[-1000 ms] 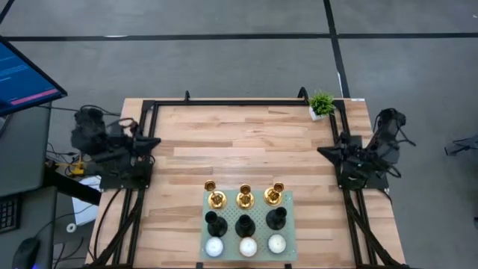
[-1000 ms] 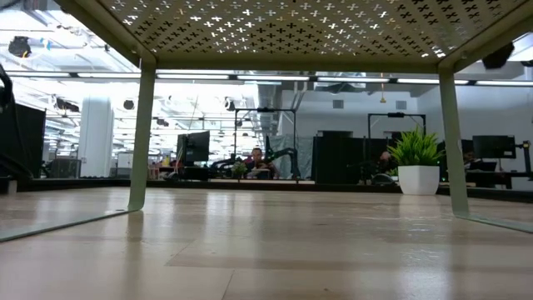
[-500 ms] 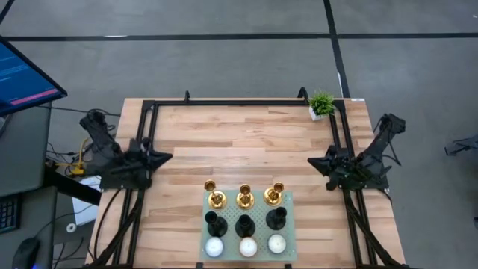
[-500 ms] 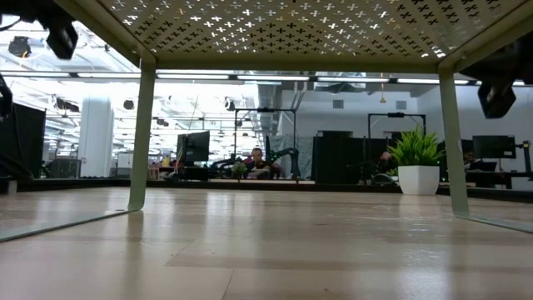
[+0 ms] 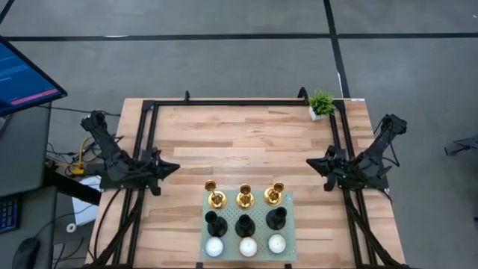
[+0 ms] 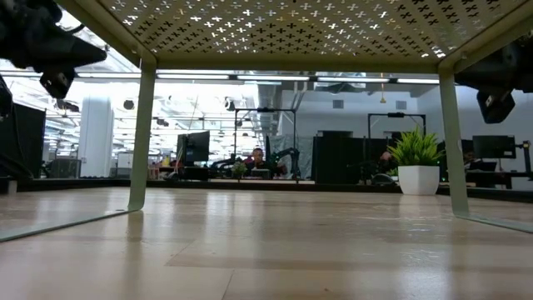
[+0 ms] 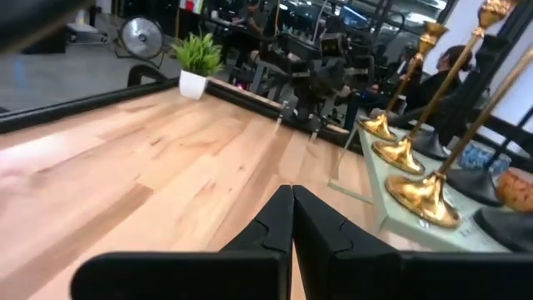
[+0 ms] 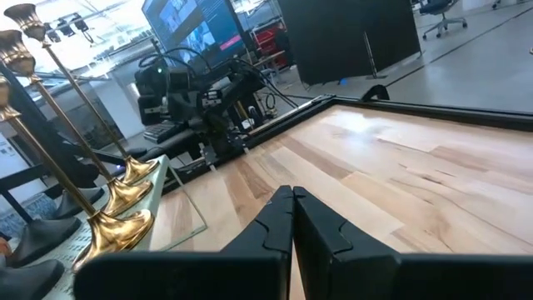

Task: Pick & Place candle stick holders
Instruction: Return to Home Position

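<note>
Three gold candle stick holders (image 5: 245,197) and three black ones (image 5: 245,226) stand by their round bases on a pale green perforated stand (image 5: 287,224) at the table's near middle, with three white candles in jars in front. The gold ones also show in the left wrist view (image 7: 416,187) and the right wrist view (image 8: 112,218). My left gripper (image 5: 173,169) is shut and empty at the table's left side, above the wood. My right gripper (image 5: 312,163) is shut and empty at the right side.
A small green potted plant (image 5: 322,104) stands at the table's far right corner. A black frame (image 5: 239,103) runs round the table's far and side edges. Bare wood (image 5: 239,142) lies between the arms. A monitor (image 5: 22,75) stands off the left side.
Both arms have unfolded from their rest poses at the table's sides. My left gripper has reached toward the table's middle and a little toward the near edge. My right gripper has reached toward the middle from the right. The holders have not moved.
</note>
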Controlling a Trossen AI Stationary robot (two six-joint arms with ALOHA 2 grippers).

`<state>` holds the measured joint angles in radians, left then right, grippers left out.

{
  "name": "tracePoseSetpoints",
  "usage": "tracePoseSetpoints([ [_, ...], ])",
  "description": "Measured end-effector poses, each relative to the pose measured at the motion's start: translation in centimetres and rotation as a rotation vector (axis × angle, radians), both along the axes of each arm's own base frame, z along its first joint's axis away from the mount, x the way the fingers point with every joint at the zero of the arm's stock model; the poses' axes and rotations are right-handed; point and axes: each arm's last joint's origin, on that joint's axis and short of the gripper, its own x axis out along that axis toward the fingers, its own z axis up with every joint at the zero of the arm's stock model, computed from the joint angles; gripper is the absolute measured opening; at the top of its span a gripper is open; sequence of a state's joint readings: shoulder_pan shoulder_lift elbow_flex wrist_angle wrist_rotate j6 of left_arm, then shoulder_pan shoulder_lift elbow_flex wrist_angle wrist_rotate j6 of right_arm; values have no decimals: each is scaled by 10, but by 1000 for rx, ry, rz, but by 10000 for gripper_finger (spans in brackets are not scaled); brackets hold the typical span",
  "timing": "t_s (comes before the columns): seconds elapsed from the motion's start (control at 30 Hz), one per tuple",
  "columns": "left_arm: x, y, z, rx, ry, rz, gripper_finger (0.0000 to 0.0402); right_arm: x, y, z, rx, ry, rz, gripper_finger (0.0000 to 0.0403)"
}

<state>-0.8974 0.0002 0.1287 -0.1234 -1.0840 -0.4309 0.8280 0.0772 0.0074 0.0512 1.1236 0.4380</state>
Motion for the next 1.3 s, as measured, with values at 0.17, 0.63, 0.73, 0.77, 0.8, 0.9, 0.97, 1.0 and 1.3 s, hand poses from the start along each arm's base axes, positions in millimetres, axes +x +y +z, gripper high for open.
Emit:
tracePoseSetpoints([
  [0.17, 2, -3, -12, 6, 20, -29, 4, 0, 0, 0, 0, 0, 0, 0],
  [0.63, 3, -4, -20, 75, 59, -38, 8, 0, 0, 0, -3, 1, 1, 0],
  [0.73, 3, -4, -20, 114, 66, -39, 8, 0, 0, 0, -3, 1, 1, 0],
  [0.77, 3, -4, -20, 143, 70, -40, 7, 0, 0, 0, -3, 1, 1, 0],
  [0.8, 3, -4, -20, 173, 76, -40, 6, 0, 0, 0, -3, 1, 1, 0],
  [0.9, 3, -5, -20, 213, 85, -41, 7, 0, 0, 0, -3, 1, 1, 0],
  [0.97, 3, -5, -20, 211, 85, -41, 10, 0, 0, 0, -3, 1, 1, 0],
  [1.0, 3, -5, -20, 213, 86, -41, 11, 0, 0, 0, -3, 1, 1, 0],
  [1.3, 5, -7, -22, 243, 111, -42, 14, 0, 0, -1, -3, 2, 1, 0],
])
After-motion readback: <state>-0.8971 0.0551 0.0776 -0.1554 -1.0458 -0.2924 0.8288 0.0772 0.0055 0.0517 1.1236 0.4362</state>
